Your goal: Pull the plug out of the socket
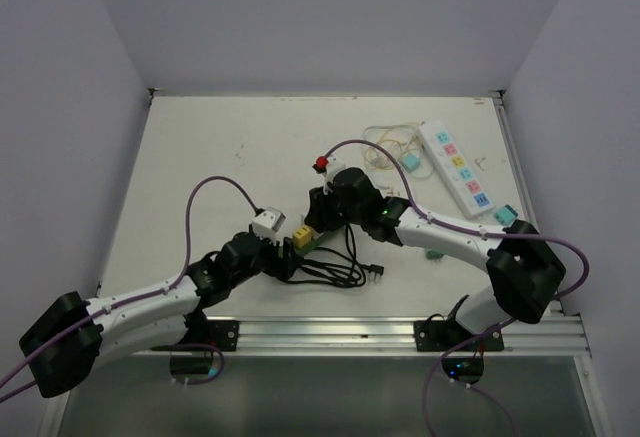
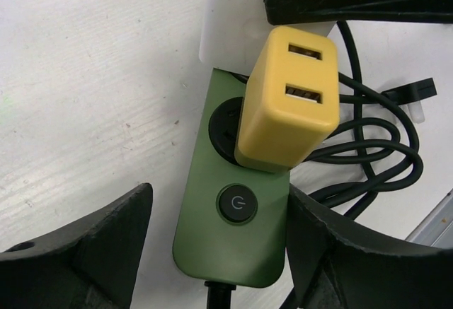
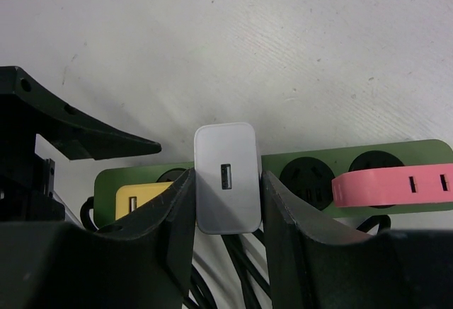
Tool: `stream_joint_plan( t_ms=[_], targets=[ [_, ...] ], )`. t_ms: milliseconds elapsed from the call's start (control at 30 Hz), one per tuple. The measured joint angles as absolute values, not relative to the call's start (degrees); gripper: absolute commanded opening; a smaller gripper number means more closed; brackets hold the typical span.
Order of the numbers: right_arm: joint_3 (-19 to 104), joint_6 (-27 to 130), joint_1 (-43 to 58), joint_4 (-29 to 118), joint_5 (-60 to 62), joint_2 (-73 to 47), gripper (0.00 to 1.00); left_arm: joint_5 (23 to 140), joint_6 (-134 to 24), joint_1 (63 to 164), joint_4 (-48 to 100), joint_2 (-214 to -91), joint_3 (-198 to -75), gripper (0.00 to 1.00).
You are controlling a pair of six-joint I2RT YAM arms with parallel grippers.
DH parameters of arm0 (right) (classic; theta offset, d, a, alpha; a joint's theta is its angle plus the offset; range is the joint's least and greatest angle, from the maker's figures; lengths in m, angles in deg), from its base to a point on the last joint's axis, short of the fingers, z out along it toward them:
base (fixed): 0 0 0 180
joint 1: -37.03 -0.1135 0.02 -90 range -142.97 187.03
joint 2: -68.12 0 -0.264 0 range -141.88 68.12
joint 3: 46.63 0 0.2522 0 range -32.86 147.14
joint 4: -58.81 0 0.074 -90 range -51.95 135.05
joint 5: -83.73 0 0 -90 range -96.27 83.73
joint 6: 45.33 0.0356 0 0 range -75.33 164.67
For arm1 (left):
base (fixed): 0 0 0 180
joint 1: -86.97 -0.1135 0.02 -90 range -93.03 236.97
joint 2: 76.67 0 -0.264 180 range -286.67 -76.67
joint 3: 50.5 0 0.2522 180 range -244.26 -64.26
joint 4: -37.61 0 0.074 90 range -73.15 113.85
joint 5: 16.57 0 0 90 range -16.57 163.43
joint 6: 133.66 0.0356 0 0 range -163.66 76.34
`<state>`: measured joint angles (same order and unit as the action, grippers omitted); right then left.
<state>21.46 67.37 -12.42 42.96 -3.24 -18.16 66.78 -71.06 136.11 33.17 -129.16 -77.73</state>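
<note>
The grasp looks made: the right gripper (image 3: 228,185) clamps both sides of the white charger (image 3: 226,160), which stands plugged into the green power strip (image 3: 417,155) partway along it, between a yellow charger (image 3: 136,201) and a pink plug (image 3: 393,187). The left gripper (image 2: 221,213) is wide, straddling the strip's switch end, one finger touching its edge and the other apart. Next, I judge, the left should close to pin the strip, then the right pull straight away from its face. Only the left wrist view shows the switch and that gap; only the right wrist view shows the grip on the charger
</note>
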Motion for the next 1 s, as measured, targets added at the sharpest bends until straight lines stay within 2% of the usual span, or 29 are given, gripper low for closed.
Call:
stream_joint_plan(
  t_ms=[100,133,200,233,300,1000],
  targets=[
    [21.46,67.80,-12.39,42.96,-2.85,-18.05,0.00,67.30,-71.08,136.13,34.09,-129.32,-77.71,0.60],
    [21.46,67.96,-12.39,42.94,-2.63,-18.05,0.00,67.59,-71.06,136.18,34.44,-129.32,-77.62,0.50],
    [21.46,68.00,-12.37,43.09,-2.61,-18.05,0.00,68.42,-70.86,136.22,35.03,-129.32,-77.49,0.36],
    [21.46,68.00,-12.29,43.09,-2.52,-18.05,0.00,69.03,-70.55,136.44,35.36,-129.32,-77.47,0.15],
    [21.46,68.02,-12.13,42.96,-2.46,-18.05,0.00,69.31,-70.36,136.46,35.57,-129.32,-77.40,0.00],
    [23.17,60.85,-12.20,41.80,-6.48,-18.05,0.00,72.59,-75.65,136.16,33.08,-140.22,-84.60,0.00]
  ],
)
